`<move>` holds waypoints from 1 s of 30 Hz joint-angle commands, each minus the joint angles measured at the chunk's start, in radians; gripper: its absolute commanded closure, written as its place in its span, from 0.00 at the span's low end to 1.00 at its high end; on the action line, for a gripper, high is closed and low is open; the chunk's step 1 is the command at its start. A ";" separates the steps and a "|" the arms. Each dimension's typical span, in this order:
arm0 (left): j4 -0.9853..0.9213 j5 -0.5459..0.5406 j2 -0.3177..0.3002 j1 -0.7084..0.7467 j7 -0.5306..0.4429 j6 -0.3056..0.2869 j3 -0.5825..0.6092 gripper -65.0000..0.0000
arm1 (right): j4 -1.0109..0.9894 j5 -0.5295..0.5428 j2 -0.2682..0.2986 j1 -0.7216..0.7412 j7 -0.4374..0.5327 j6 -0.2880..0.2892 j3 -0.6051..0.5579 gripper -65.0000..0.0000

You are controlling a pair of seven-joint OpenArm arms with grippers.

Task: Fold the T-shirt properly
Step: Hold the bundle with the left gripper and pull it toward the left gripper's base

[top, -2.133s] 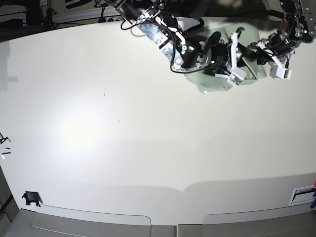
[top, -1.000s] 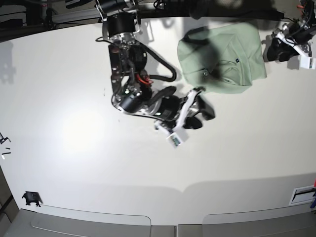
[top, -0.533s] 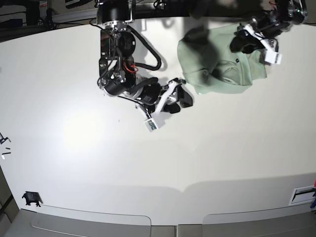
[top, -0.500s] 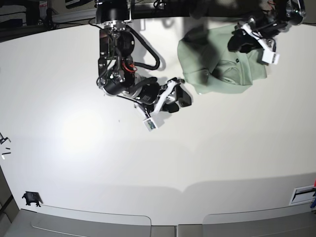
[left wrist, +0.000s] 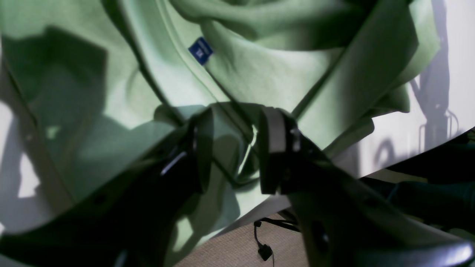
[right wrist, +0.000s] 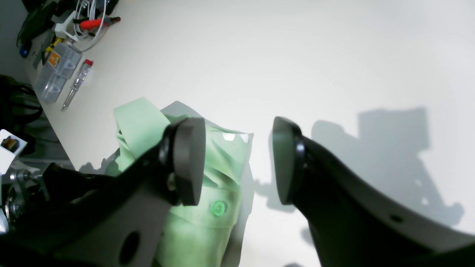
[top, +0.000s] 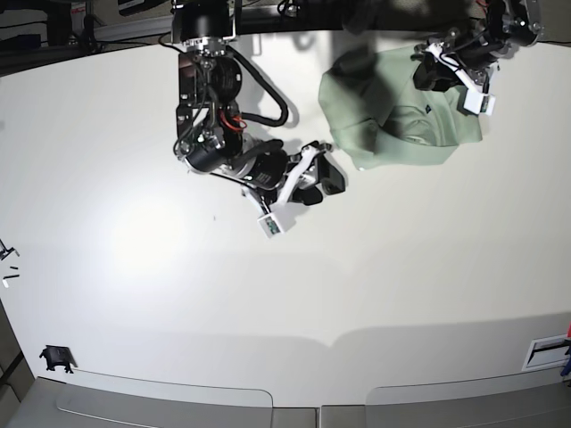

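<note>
The pale mint-green T-shirt (top: 384,116) lies crumpled at the table's far right corner. In the left wrist view the T-shirt (left wrist: 259,78) fills the frame, with a small blue tag (left wrist: 200,50) showing. My left gripper (top: 426,75) hangs over the shirt's upper part. Its jaws (left wrist: 237,148) are open, low on the cloth, with a fold edge between the fingers (left wrist: 272,148). My right gripper (top: 319,185) is open and empty over bare table, left of the shirt. In the right wrist view it (right wrist: 237,159) faces the shirt's edge (right wrist: 141,122).
A screwdriver (right wrist: 76,83), a clear plastic box (right wrist: 55,72) and cables lie at the table's right edge. A small black item (top: 56,358) sits at the front left. A white slot (top: 546,352) is at the front right edge.
My right arm swung off the shirt to the middle of the table and has since held still. My left gripper returned onto the shirt and edged left.
</note>
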 commanded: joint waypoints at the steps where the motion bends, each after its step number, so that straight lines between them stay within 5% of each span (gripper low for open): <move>1: 0.016 0.003 -0.006 0.005 -0.012 0.000 -0.016 0.72 | 0.018 0.026 -0.006 0.019 0.026 0.004 -0.002 0.58; 9: 0.016 0.052 -0.006 0.006 -0.032 0.016 -0.047 0.61 | 0.018 0.027 -0.008 0.019 0.028 0.004 -0.002 0.58; 15: 0.016 -0.027 -0.005 0.005 -0.036 0.010 -0.047 0.62 | 0.018 0.029 -0.008 0.019 0.030 0.004 -0.002 0.58; 20: 0.016 -0.022 0.015 0.005 -0.058 0.010 -0.047 0.72 | 0.018 0.030 -0.008 0.019 0.035 0.004 -0.002 0.58; 30: 0.015 0.059 0.016 0.005 -0.081 0.010 -0.035 0.64 | 0.018 0.029 -0.008 0.019 0.040 0.005 -0.002 0.58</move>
